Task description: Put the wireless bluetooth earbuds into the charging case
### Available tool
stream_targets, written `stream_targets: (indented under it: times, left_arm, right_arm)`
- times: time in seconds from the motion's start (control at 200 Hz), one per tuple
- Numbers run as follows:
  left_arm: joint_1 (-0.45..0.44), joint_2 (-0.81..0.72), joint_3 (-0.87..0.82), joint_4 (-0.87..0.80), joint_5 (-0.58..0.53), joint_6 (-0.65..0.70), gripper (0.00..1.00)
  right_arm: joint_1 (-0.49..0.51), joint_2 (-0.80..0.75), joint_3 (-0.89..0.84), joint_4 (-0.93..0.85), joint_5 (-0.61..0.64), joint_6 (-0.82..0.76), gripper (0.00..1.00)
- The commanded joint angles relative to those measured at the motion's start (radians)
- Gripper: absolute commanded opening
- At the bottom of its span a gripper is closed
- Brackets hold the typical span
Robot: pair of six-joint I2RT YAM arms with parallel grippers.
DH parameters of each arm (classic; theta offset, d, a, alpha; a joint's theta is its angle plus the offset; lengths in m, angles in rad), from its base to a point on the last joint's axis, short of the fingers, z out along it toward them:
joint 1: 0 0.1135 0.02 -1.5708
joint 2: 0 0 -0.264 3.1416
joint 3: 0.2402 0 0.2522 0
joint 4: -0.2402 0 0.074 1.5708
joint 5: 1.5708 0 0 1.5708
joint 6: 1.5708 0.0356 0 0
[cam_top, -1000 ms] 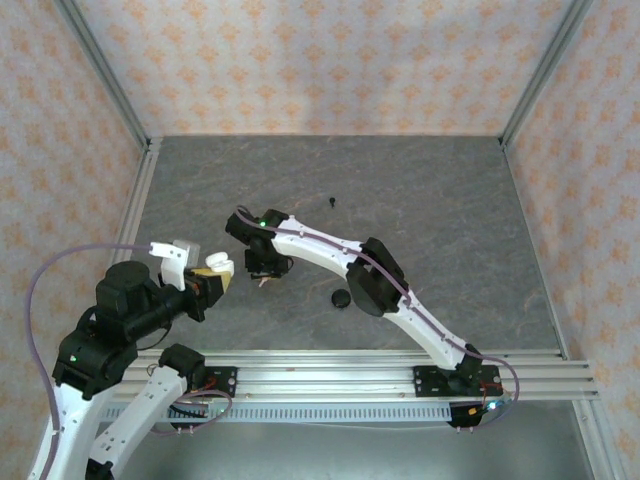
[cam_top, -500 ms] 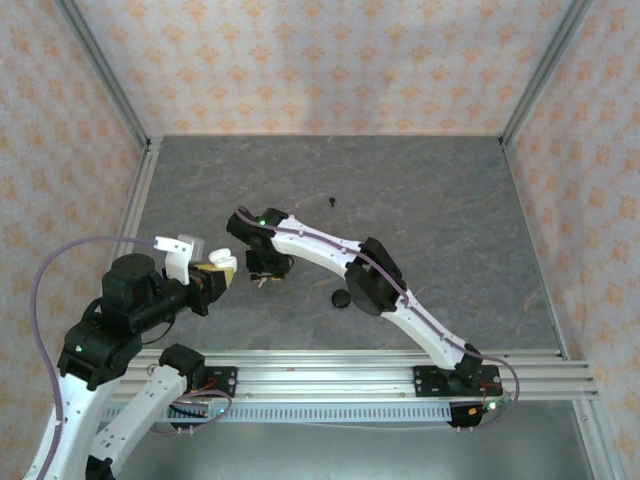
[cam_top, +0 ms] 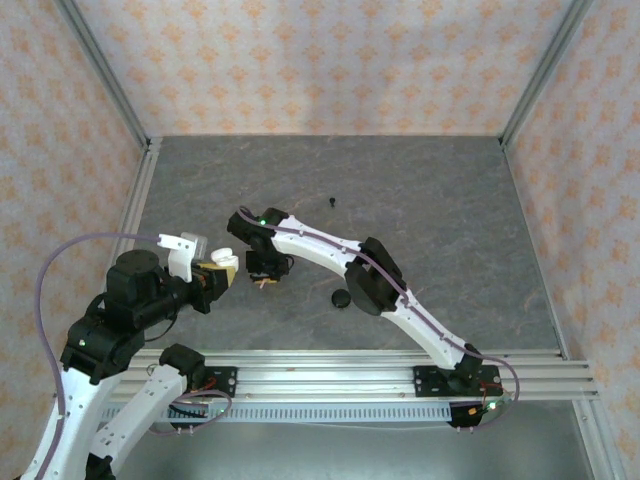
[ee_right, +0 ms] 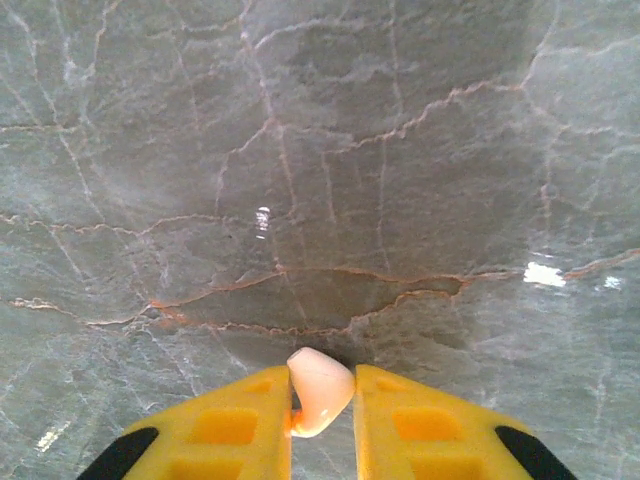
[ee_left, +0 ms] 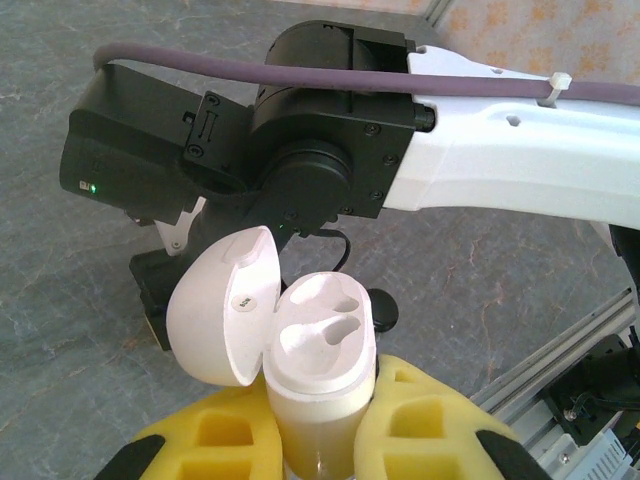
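**Case in the left claw, one white bud in the right**

My left claw (ee_left: 318, 425) is clamped on the white charging case (ee_left: 322, 350). The case stands along the yellow fingers, its mouth pointing away from the claw. Its lid (ee_left: 222, 305) is swung open to the claw's left, and both sockets look empty. There is a small dark mark inside the lid, too fine for me to read; I see no brand anywhere.

My right claw (ee_right: 322, 382) pinches a white earbud (ee_right: 320, 392) at the very fingertips, just above the grey marbled table (ee_right: 400, 150). The bud's long axis runs roughly along the fingers, rounded end outward. Its narrower end tucks back between the pads, partly hidden.

From above, the two claws sit near each other. Beyond the right claw lies a black speck (cam_top: 331, 201), too small to name.
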Motion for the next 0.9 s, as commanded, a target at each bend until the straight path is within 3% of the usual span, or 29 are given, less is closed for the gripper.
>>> stream_targets:
  times: [0.0, 0.215, 0.495, 0.736, 0.896]
  left_arm:
    - [0.007, 0.002, 0.000, 0.033, 0.015, 0.011, 0.00]
    - [0.007, -0.019, -0.031, 0.092, 0.054, 0.018, 0.00]
    - [0.007, -0.048, -0.108, 0.250, 0.084, -0.015, 0.00]
    - [0.008, 0.040, -0.145, 0.301, 0.095, -0.052, 0.00]
    - [0.007, 0.083, -0.171, 0.452, 0.148, -0.045, 0.00]
  right_arm:
    - [-0.005, 0.008, 0.003, -0.018, -0.010, -0.003, 0.18]
    - [-0.039, -0.057, -0.050, -0.001, 0.008, -0.055, 0.10]
    - [-0.089, -0.239, -0.275, 0.097, 0.049, -0.158, 0.05]
    - [-0.140, -0.417, -0.491, 0.196, 0.085, -0.211, 0.03]
    - [-0.164, -0.558, -0.604, 0.282, 0.096, -0.254, 0.02]
